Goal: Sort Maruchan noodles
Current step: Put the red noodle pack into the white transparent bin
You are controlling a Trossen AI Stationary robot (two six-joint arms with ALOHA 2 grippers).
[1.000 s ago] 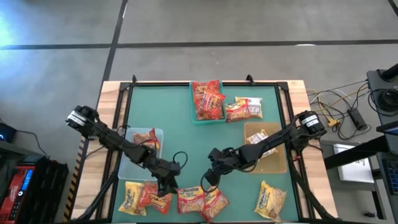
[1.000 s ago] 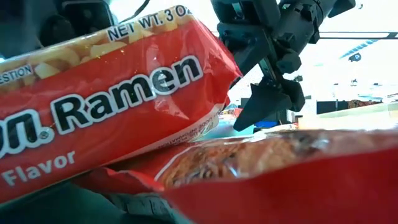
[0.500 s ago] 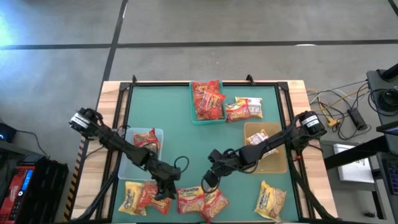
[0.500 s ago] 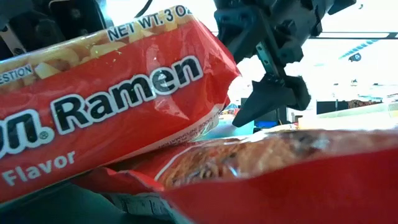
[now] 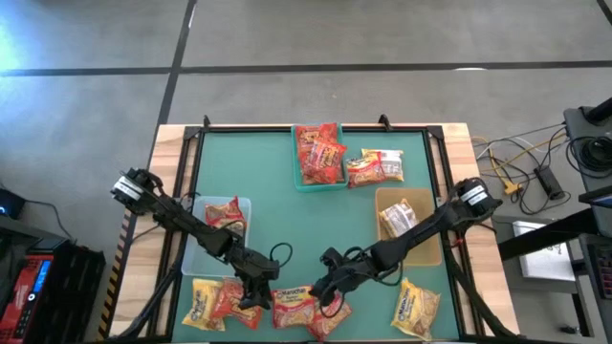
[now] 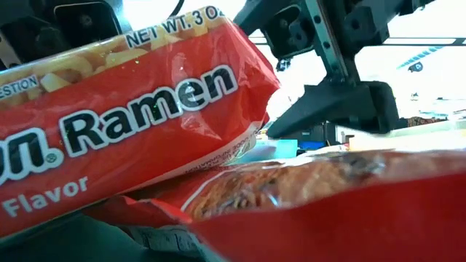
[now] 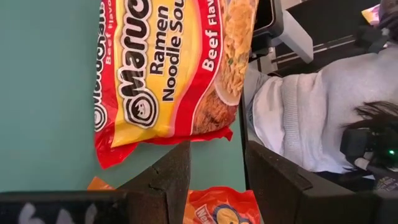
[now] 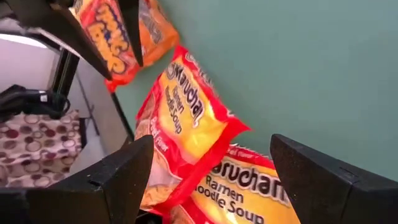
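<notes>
At the table's near edge, crinkly red-yellow ramen packets [image 5: 296,307], right end effector [image 5: 325,291] spread above, left end effector [image 5: 253,294] parted.

ramen packet [image 6: 131,124] cut off at edge, person [image 7: 311,118] partly hidden

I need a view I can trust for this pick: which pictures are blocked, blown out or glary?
Low view: packets fill the lens and the background is blown out white. High view: evenly lit, whole table clear. Wrist views: left sharp, right softened by motion blur; right gripper open over packets.
</notes>
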